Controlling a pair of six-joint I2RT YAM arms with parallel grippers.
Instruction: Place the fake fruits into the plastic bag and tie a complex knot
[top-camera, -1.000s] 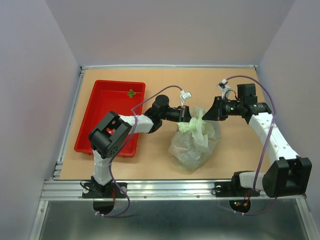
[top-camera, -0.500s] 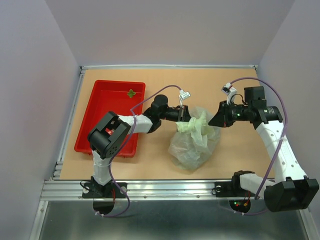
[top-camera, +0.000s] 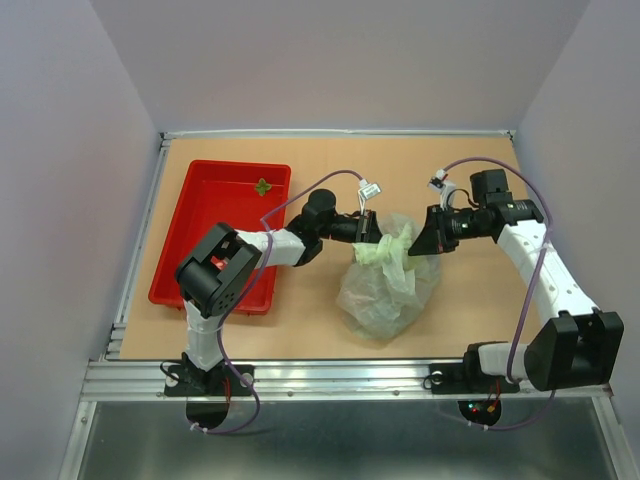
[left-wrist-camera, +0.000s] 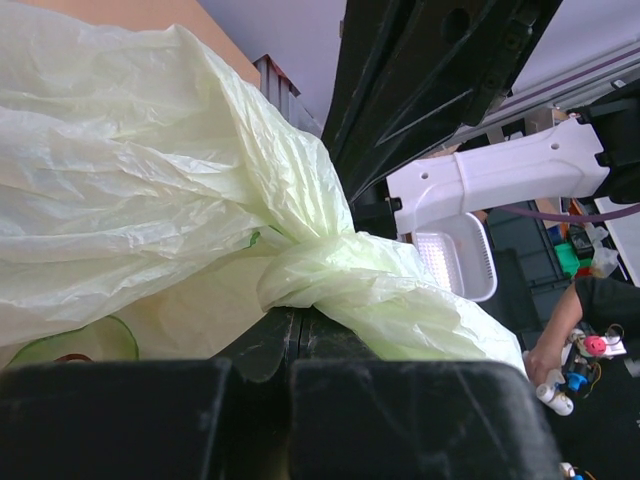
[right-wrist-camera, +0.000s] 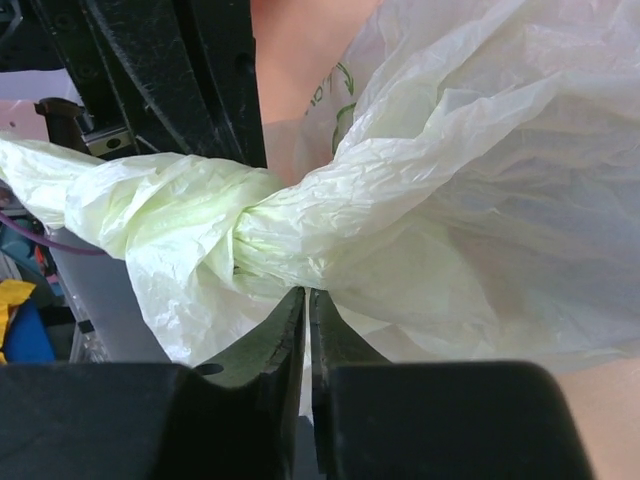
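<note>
The pale-green plastic bag lies at the table's middle, its top twisted into a knot. My left gripper is at the knot's left side, and its jaws are shut on a handle strip that comes out over the tips. My right gripper is at the knot's right side, jaws shut to a thin slit against the plastic just under the knot. The fruits inside are hidden by the crinkled plastic, apart from a green-and-red shape showing through it.
A red tray stands at the left with one small green piece in its far end. The left arm reaches over the tray's right rim. A raised metal rail runs along the near table edge.
My right gripper pulled away to the right half a second ago and has come back left to the knot. The left gripper and the bag have stayed put.
</note>
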